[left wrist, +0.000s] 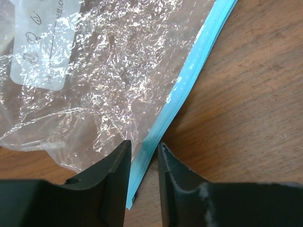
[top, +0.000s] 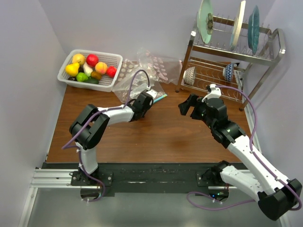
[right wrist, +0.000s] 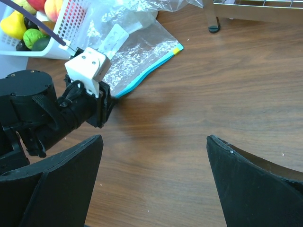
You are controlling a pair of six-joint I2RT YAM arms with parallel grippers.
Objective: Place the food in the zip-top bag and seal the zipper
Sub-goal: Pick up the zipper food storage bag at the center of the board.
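The clear zip-top bag (top: 135, 84) lies flat on the brown table, its light-blue zipper (top: 159, 98) along the near right edge. My left gripper (top: 150, 98) is down at the near end of that strip. In the left wrist view the zipper (left wrist: 189, 85) runs between the two black fingers, which stand a narrow gap apart around it (left wrist: 144, 144), with the crinkled bag (left wrist: 109, 71) beyond. The food (top: 90, 66) sits in a white mesh basket (top: 116, 59) at the back left. My right gripper (top: 186, 108) hovers wide open over bare table (right wrist: 155, 138), facing the left arm's wrist (right wrist: 71, 104).
More clear dotted bags (top: 158, 64) lie crumpled behind the zip-top bag. A metal dish rack (top: 232, 52) with plates and bowls stands at the back right. White walls close in on the left and the rear.
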